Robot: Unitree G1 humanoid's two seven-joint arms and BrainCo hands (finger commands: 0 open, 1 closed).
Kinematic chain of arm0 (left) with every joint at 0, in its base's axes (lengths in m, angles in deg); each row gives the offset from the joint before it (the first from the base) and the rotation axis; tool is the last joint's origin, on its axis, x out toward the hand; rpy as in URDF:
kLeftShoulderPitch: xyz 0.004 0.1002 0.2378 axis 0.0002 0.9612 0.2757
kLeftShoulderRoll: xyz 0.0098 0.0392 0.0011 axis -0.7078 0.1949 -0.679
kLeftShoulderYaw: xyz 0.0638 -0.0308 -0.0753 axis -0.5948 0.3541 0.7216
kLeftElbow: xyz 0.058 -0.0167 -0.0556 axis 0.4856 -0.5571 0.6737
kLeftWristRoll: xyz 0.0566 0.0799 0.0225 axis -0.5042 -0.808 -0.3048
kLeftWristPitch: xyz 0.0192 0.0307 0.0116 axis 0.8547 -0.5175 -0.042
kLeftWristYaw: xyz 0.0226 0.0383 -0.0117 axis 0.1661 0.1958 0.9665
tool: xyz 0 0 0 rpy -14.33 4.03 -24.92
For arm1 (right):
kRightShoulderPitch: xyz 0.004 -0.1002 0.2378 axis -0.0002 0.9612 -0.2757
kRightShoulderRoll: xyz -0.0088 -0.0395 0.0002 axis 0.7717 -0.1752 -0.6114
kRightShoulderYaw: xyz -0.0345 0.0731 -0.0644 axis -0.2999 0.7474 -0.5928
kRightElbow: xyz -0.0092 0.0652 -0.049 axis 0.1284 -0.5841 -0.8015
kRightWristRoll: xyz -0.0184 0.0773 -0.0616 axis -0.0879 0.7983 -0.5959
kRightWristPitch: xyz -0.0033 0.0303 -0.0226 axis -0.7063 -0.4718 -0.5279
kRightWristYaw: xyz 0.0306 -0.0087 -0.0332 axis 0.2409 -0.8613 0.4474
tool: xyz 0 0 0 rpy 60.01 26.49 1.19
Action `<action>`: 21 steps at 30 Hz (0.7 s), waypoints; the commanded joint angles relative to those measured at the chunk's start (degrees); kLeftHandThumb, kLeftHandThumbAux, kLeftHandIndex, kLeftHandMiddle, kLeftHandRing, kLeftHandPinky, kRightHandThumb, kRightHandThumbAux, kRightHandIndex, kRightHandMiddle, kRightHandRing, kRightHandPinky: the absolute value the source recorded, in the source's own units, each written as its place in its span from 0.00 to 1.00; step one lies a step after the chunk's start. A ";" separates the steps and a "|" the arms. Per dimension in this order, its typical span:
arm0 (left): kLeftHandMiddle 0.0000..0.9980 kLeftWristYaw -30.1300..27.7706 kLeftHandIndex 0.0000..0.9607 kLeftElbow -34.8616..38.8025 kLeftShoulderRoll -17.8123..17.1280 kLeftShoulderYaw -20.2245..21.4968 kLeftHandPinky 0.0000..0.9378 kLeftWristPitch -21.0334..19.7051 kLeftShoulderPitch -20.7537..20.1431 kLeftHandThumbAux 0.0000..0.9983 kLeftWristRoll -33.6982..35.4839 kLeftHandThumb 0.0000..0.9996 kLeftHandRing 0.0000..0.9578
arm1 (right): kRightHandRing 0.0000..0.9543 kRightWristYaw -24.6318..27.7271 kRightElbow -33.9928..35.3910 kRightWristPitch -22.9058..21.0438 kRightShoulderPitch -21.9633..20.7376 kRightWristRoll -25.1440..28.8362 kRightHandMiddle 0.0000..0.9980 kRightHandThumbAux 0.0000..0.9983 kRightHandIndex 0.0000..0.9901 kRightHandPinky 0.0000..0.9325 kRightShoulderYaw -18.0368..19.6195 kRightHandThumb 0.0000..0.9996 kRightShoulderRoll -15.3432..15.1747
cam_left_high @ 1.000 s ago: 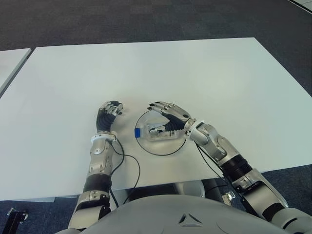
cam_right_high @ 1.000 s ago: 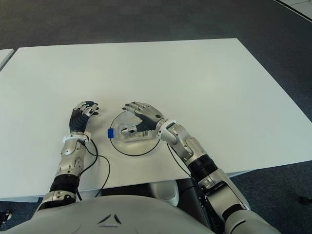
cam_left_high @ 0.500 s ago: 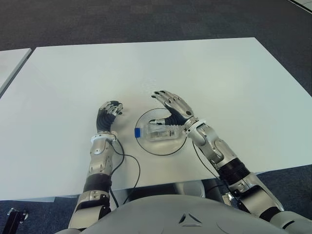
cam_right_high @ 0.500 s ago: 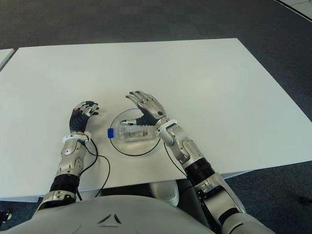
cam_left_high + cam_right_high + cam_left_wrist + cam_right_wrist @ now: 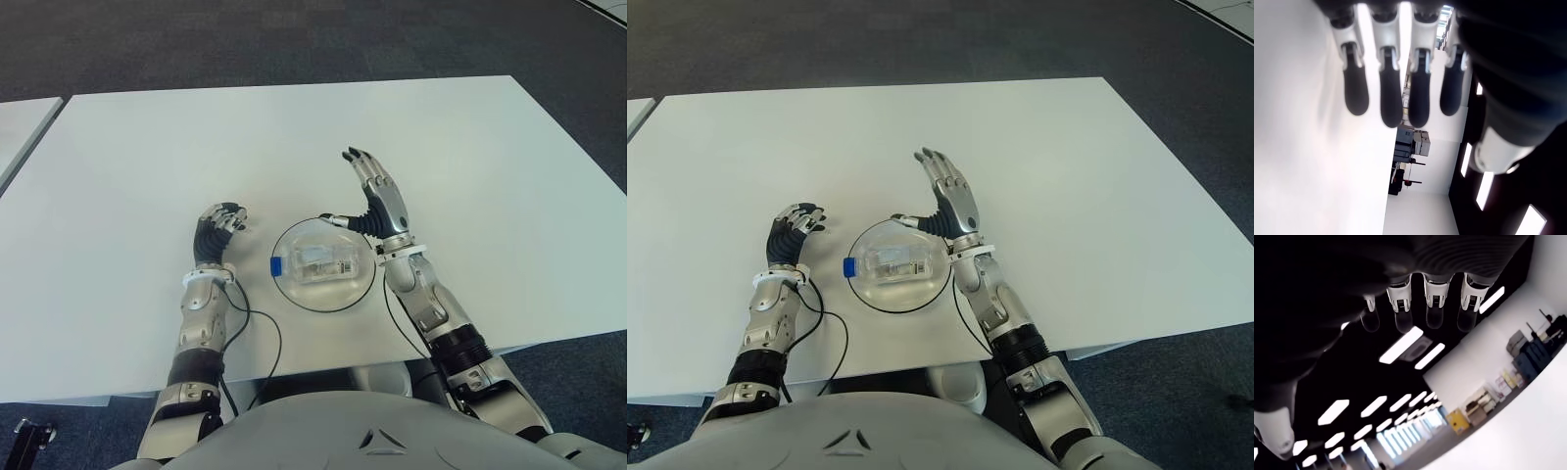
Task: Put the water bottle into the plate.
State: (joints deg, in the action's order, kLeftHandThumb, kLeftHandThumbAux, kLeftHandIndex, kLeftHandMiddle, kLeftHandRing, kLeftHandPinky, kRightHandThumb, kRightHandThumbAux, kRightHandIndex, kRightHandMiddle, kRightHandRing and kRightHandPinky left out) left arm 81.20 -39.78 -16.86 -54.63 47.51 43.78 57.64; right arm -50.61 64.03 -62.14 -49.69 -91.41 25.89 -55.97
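White table; dark carpet floor beyond; second table's corner

Right hand raised, wrist bent back, palm facing the robot's left, four fingers extended and slightly fanned, pointing away from the body; thumb tucked low toward the left. It holds nothing. Right forearm runs back toward the torso, elbow low at the near edge. Left hand farther left, fingers loosely curled, empty. Left forearm straight back to the body, cable trailing beside the wrist.
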 commanded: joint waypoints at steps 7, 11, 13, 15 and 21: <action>0.43 0.81 0.43 -2.91 0.84 -0.06 0.47 -5.04 3.72 0.72 -0.08 0.70 0.46 | 0.07 -11.44 -12.26 4.20 -1.42 6.15 0.04 0.78 0.06 0.17 7.03 0.36 2.87; 0.42 0.83 0.43 -2.31 1.03 0.03 0.47 -5.58 3.79 0.72 0.21 0.70 0.46 | 0.11 -13.60 -14.49 4.57 -2.42 7.21 0.08 0.79 0.09 0.21 8.55 0.37 3.16; 0.42 0.76 0.43 -2.18 1.08 0.13 0.47 -5.73 3.83 0.72 0.39 0.70 0.46 | 0.13 -13.64 -15.87 5.00 -2.90 8.23 0.10 0.80 0.11 0.22 9.40 0.39 2.81; 0.42 0.69 0.43 -1.86 1.28 0.35 0.47 -6.03 3.82 0.72 0.89 0.70 0.46 | 0.17 -12.78 -16.71 5.10 -3.07 11.00 0.15 0.83 0.15 0.26 10.79 0.45 3.72; 0.42 0.51 0.43 -1.72 1.25 0.51 0.47 -6.22 3.85 0.72 1.34 0.70 0.45 | 0.25 -4.70 -21.54 8.65 -4.27 22.68 0.27 0.93 0.25 0.31 15.26 0.59 5.90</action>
State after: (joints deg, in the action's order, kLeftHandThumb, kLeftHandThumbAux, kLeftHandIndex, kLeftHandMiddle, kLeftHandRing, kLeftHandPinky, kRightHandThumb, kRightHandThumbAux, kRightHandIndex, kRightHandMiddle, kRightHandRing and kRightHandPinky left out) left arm 81.20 -38.63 -16.64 -54.33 46.64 44.19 58.53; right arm -59.62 45.24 -54.81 -53.45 -74.39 39.10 -51.51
